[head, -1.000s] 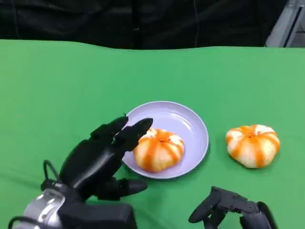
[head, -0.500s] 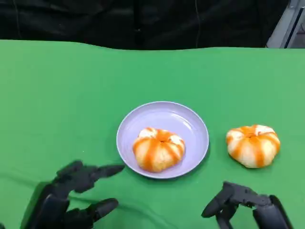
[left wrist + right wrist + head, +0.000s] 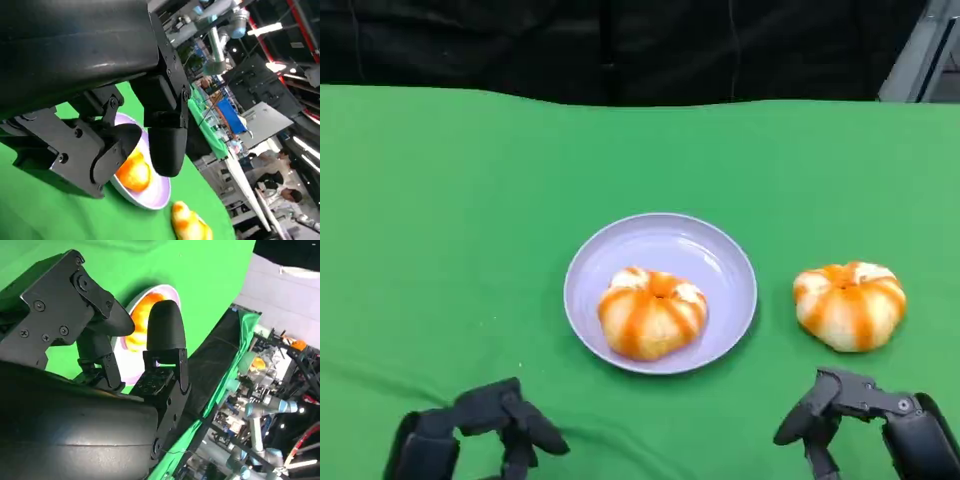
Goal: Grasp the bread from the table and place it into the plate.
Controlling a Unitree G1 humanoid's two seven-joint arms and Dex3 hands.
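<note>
Resting in the plate point(image 3: 720, 262) is one bread point(image 3: 652, 313); left hand point(image 3: 480, 432) and right hand point(image 3: 875, 422) hold nothing, fingers apart

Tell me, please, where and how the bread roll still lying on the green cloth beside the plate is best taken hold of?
Probably from above: the bread roll on the cloth is a low round dome with nothing touching it. Fingers could close across its widest part, on opposite flanks. The right robot hand sits nearest it, just in front. The plate lies well to one side, so there seems room.
</note>
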